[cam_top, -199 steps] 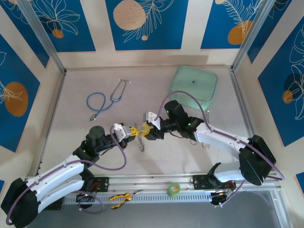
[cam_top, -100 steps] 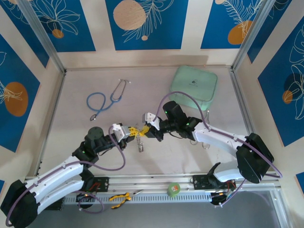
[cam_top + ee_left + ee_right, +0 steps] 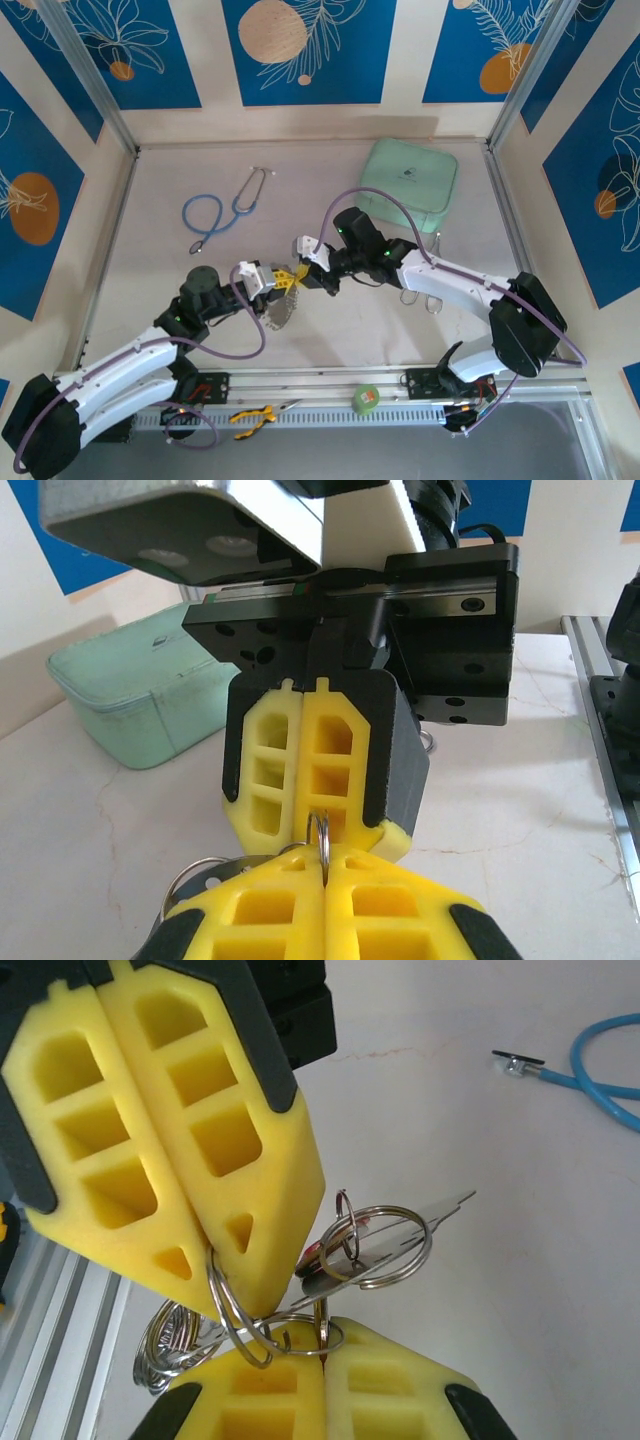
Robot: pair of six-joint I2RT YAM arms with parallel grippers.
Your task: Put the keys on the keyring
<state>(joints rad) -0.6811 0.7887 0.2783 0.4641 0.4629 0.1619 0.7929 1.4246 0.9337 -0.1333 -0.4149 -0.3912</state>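
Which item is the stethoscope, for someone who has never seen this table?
Start at the mint-green case lying toward the far right of the table. Look left across the bare surface to the far-left area. The stethoscope lies flat there: the only blue thing on the table, a thin tube curled in a loop, with silver earpieces.

White arms (image 3: 120,365), black joints (image 3: 205,283), purple cables (image 3: 252,340); left hand (image 3: 325,872) and right hand (image 3: 325,1360) have yellow fingers (image 3: 250,1400)

Glossy metal keyring (image 3: 395,1210); matt yellow plastic tool fingers (image 3: 250,1400).
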